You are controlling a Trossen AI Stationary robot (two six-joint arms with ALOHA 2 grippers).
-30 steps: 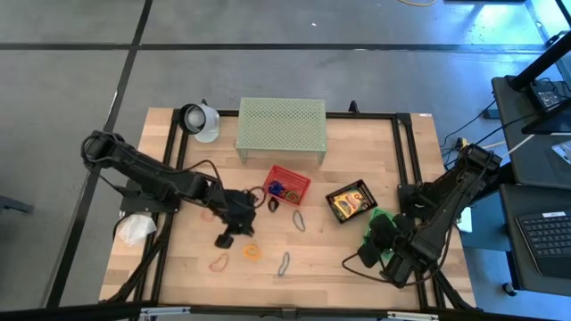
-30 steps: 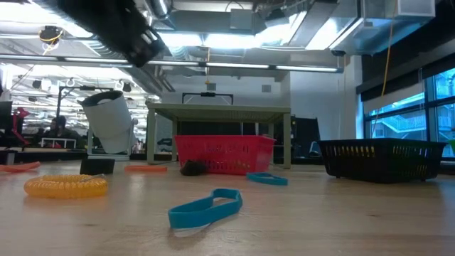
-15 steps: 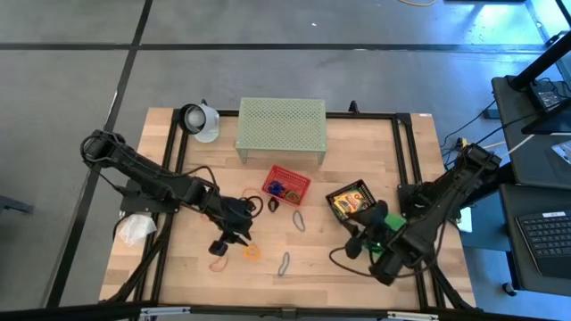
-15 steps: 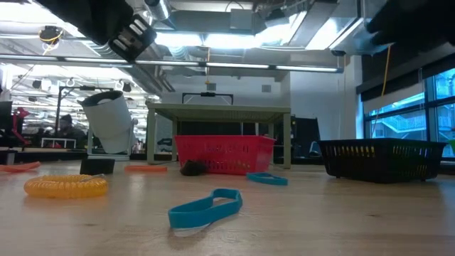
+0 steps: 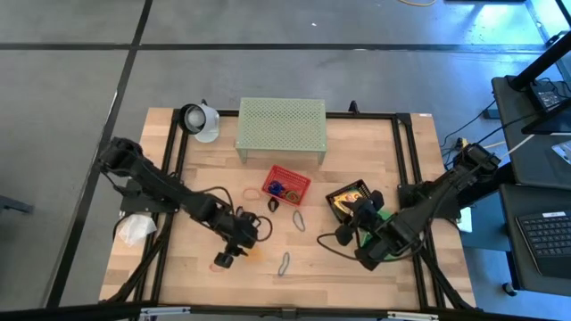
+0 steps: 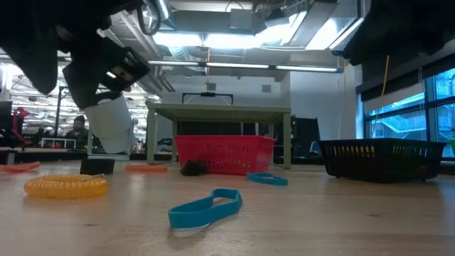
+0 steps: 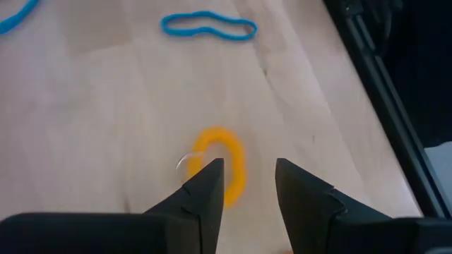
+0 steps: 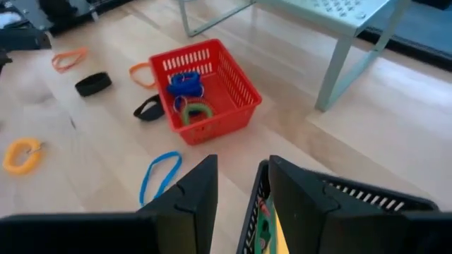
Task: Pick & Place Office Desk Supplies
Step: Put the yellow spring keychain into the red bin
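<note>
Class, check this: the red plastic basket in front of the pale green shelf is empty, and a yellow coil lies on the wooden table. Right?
Not quite. The red plastic basket holds blue and green loops, as the right wrist view shows. The yellow coil does lie on the wooden table.

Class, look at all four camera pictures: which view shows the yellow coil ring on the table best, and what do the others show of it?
The left wrist view: the yellow coil ring lies on bare wood, close ahead of the open left gripper. The low view shows it side-on, as a flat band. The right wrist view has it small at the edge. From above it is a tiny speck.
</note>
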